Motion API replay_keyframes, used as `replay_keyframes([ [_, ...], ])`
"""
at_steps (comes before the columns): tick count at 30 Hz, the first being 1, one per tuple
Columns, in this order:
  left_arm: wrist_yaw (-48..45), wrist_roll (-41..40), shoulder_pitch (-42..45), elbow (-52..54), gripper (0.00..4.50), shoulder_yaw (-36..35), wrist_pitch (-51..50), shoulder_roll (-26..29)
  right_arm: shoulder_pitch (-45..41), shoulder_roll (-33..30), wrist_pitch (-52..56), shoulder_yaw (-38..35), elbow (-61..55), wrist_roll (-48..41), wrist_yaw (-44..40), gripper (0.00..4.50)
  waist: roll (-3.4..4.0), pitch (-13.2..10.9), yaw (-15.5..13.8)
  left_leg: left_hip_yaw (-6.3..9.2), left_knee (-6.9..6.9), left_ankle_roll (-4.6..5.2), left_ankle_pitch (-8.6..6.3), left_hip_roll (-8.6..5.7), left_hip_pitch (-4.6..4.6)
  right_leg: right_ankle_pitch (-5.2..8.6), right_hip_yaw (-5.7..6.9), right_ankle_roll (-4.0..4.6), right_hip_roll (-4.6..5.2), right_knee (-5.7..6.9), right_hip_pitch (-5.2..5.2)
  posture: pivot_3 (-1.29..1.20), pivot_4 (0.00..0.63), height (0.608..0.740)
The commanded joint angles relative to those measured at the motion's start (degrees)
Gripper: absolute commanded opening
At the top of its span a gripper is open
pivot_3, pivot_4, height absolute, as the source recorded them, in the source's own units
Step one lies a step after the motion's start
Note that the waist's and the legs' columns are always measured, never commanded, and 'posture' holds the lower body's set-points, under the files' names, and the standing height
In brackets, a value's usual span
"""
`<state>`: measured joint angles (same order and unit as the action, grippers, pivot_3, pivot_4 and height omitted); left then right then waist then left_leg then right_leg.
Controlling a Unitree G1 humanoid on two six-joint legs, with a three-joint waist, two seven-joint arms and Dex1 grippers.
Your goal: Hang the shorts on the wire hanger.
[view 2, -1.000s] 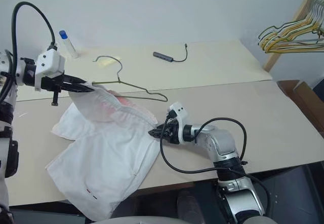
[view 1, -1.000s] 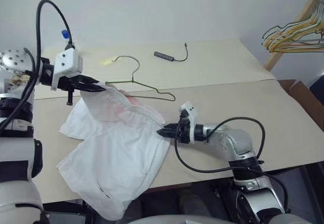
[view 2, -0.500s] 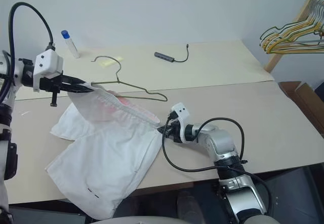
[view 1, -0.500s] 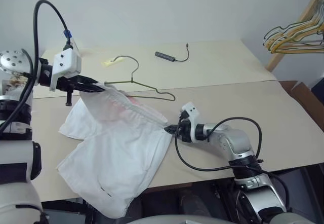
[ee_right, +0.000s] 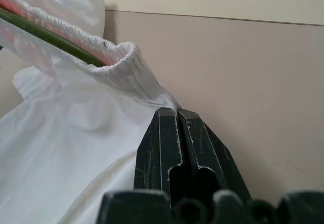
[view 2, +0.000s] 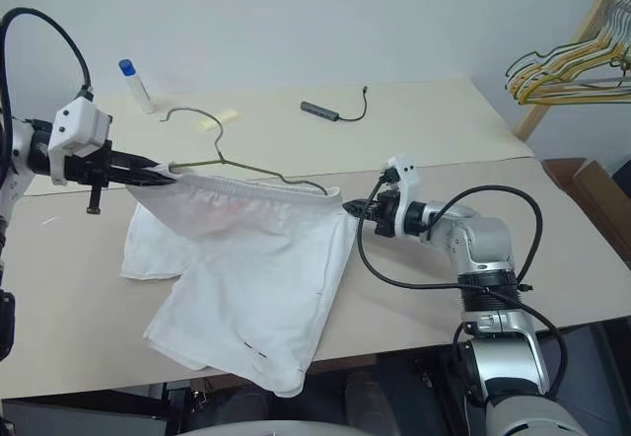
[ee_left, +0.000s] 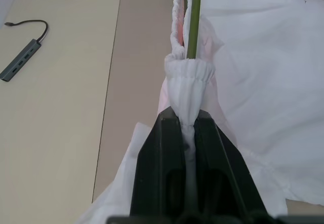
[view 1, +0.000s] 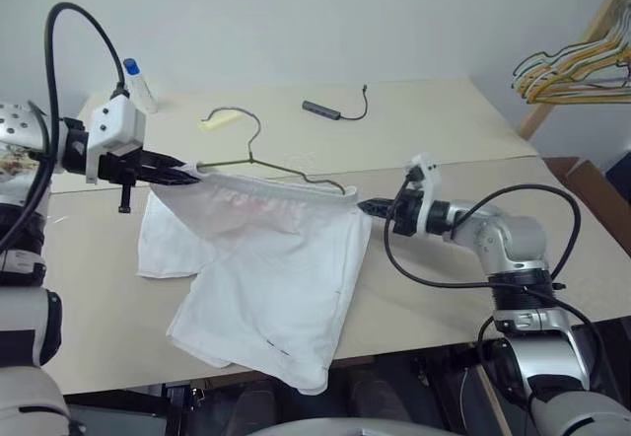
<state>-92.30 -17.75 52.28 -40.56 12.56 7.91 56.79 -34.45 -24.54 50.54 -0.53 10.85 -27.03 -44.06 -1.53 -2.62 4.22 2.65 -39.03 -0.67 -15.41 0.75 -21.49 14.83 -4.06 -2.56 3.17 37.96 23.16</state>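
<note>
The shorts (view 1: 266, 278) are hanging above the table (view 1: 552, 209), each waistband end pinched in the clamped left tool (view 1: 187, 172) and right tool (view 1: 367, 205), needing steady tension around the wire hanger (view 1: 266, 165).

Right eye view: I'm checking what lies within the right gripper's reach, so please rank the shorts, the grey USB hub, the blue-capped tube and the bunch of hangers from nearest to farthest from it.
From the right gripper:
1. The shorts: pinched at its fingertips, to its left.
2. The grey USB hub: beyond it, on the table's far part.
3. and 4. The blue-capped tube, far left, and the bunch of hangers, far right: too close to call.
</note>
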Motion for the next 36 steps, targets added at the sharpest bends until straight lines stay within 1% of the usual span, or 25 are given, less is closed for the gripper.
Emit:
replay_keyframes([
  [1,-0.03,2.78,1.66,-1.59,0.0,-2.49,1.34,0.19,1.07,-2.32,-2.04,-0.76,-2.2,1.06,-0.12,0.01,0.0,0.0,-0.05,0.01,0.0,0.0,0.0,0.0,0.0,0.0,0.0,0.0,-0.01,0.0,0.0,-0.02,0.0,0.74],
  [6,0.47,6.72,0.05,-1.6,0.0,-2.28,3.93,0.44,3.06,-3.75,-3.63,-0.6,-7.92,1.49,-0.02,0.01,0.0,0.0,-0.13,0.02,0.0,0.0,0.0,0.0,-0.02,0.0,0.01,0.0,0.0,-0.01,0.0,-0.02,0.0,0.74],
  [9,2.91,6.75,-0.01,-0.62,0.0,-3.73,3.25,-1.23,2.41,-6.53,-3.96,2.33,-15.36,2.59,-1.56,0.01,0.01,-0.01,-0.16,0.0,-0.01,0.0,0.0,-0.01,-0.03,0.0,0.0,0.0,0.02,-0.01,0.01,-0.03,0.0,0.74],
  [13,4.69,6.54,1.0,0.34,0.0,-5.22,2.62,-3.65,-1.98,-6.91,-1.01,3.3,-21.97,0.72,-1.06,0.01,0.01,-0.01,-0.16,0.03,-0.01,0.0,0.0,0.0,-0.04,0.01,0.02,0.0,0.0,0.0,0.03,-0.02,0.0,0.74],
  [16,6.25,6.59,3.13,0.07,0.0,-6.12,2.26,-6.27,-8.88,-5.63,0.02,7.08,-25.48,2.44,0.47,0.01,0.01,-0.01,-0.11,0.01,-0.01,0.0,0.0,0.01,-0.01,0.0,0.01,0.0,-0.01,0.02,0.03,-0.03,0.0,0.74],
  [19,5.24,5.82,3.76,0.07,0.0,-7.21,1.92,-7.29,-11.03,-5.39,-2.51,11.06,-25.22,6.67,2.19,0.01,0.01,-0.01,-0.11,0.06,0.0,0.0,0.01,0.03,-0.02,0.0,0.05,0.0,-0.03,0.02,0.04,-0.04,0.0,0.74],
  [21,4.85,5.58,3.96,0.16,0.0,-7.79,1.42,-7.6,-11.77,-5.15,-2.46,12.31,-24.11,7.86,2.78,0.01,0.01,-0.01,-0.04,0.06,0.0,0.0,0.01,0.01,-0.04,0.0,0.06,0.01,-0.01,0.0,0.04,-0.04,0.0,0.74],
  [24,5.0,6.38,3.87,0.02,0.0,-8.12,1.98,-7.67,-11.24,-5.19,-4.09,12.69,-24.5,8.49,2.38,0.01,0.01,-0.01,-0.03,0.0,-0.04,-0.01,0.01,-0.06,-0.16,0.0,0.04,0.01,0.1,-0.01,0.06,-0.05,0.0,0.74],
  [28,2.91,6.02,3.13,0.4,0.0,-8.31,2.22,-7.35,-10.23,-5.42,-6.33,13.49,-24.37,12.23,4.87,0.01,0.01,-0.01,-0.05,0.03,-0.06,-0.01,0.01,-0.05,-0.18,0.0,0.07,0.01,0.09,-0.02,0.06,-0.05,0.0,0.74],
  [32,1.81,6.3,2.57,1.03,0.0,-8.27,2.38,-7.19,-9.19,-5.94,-7.59,13.31,-24.44,13.93,4.86,0.01,0.01,-0.01,0.03,0.03,-0.06,-0.01,0.01,-0.04,-0.13,0.0,0.07,0.02,0.06,-0.02,0.06,-0.05,0.0,0.74],
  [34,2.27,6.56,2.41,0.98,0.0,-8.42,2.47,-7.36,-8.42,-6.48,-8.11,13.01,-25.24,13.79,3.82,0.39,0.01,-0.01,0.11,0.04,-0.05,-0.01,0.01,-0.02,-0.12,0.0,0.07,0.02,0.04,0.0,0.07,-0.05,0.0,0.74],
  [36,2.64,6.56,2.21,1.19,0.0,-8.62,2.28,-7.47,-7.87,-6.75,-8.35,12.83,-25.67,13.78,3.38,0.87,0.01,-0.01,0.14,0.04,-0.05,-0.01,0.01,-0.03,-0.13,0.0,0.07,0.02,0.05,-0.01,0.06,-0.05,0.0,0.74],
])
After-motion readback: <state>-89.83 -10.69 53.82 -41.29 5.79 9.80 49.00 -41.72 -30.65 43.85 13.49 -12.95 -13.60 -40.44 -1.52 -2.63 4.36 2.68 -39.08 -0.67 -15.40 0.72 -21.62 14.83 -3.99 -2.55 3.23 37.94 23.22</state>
